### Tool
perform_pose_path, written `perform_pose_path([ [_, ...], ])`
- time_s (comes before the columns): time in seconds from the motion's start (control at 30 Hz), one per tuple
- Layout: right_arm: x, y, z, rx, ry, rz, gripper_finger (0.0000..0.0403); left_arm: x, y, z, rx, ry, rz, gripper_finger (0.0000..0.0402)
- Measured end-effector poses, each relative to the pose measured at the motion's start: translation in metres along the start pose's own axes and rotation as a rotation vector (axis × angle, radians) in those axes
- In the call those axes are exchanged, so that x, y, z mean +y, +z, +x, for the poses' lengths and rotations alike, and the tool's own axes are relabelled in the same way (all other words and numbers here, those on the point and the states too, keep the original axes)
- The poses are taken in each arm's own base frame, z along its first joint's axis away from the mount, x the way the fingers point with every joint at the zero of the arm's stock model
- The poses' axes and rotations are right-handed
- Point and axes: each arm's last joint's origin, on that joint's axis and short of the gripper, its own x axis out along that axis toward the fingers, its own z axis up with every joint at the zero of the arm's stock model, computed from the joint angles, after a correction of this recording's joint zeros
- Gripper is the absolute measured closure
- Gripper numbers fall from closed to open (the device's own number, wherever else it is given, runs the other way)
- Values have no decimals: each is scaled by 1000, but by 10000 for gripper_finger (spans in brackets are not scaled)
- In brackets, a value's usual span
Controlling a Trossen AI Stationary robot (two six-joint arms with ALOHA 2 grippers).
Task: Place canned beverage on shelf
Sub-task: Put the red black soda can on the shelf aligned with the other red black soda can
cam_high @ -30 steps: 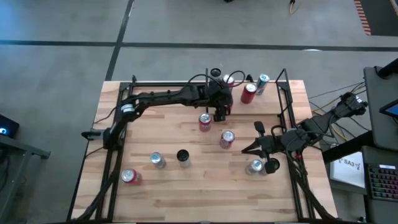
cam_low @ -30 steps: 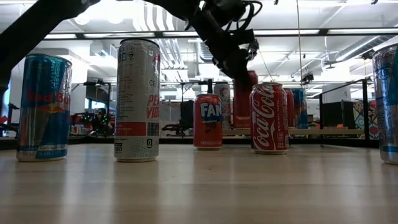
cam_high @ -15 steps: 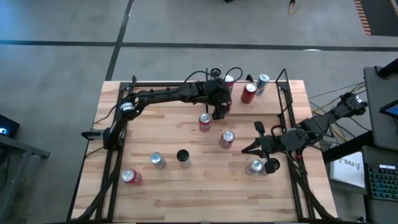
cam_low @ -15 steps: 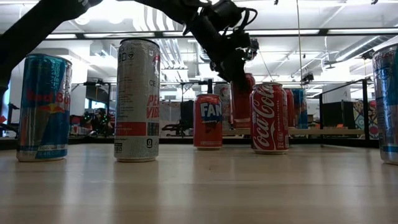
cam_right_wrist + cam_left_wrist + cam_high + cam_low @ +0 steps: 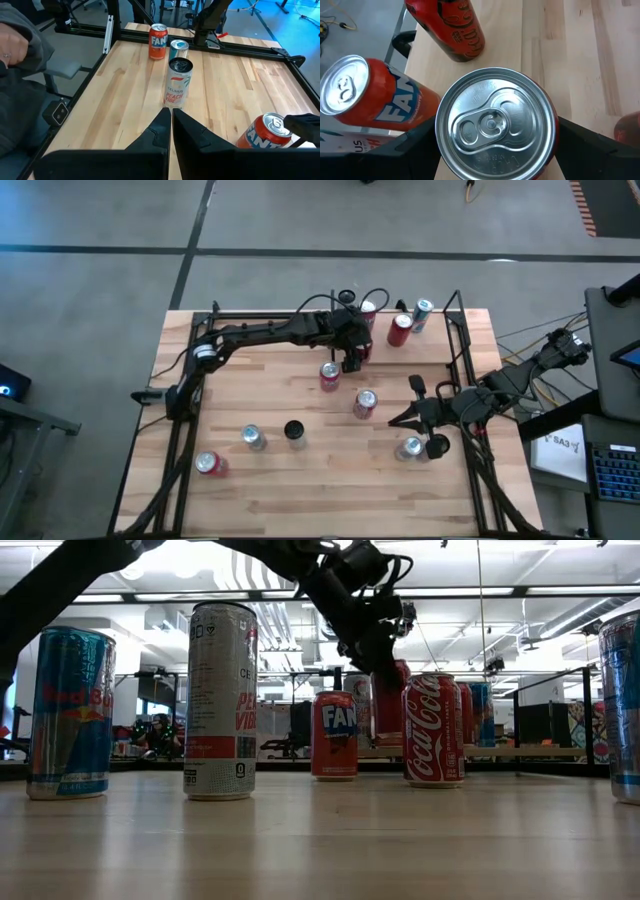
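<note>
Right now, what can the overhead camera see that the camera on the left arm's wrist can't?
Only overhead: the whole shelf, the waiting right gripper, shut, and a black-topped can. Only the wrist view: the pull tab on the held can, close up, dark fingers on either side. Both: an orange Fanta can beside the left gripper.

1. Butcher-block tabletop (image 5: 300,480), on grey floor (image 5: 100,290).
2. Dark floor line (image 5: 100,249), 12 o'clock of the tabletop.
3. Keyboard (image 5: 612,470), 4 o'clock.
4. Blue-lit screen (image 5: 10,388), 9 o'clock.
5. Orange-black striped strip (image 5: 582,205), 1 o'clock.
6. Person's grey sleeve (image 5: 20,75), beside the table edge.
</note>
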Motion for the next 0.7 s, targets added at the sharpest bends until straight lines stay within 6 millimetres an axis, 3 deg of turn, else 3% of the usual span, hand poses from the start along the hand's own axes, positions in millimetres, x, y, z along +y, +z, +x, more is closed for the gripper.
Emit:
perform_pose_path([
  [0.7, 0, 0, 0, 0, 0, -1, 394, -2, -6, 5, 19, -7, -6, 100],
])
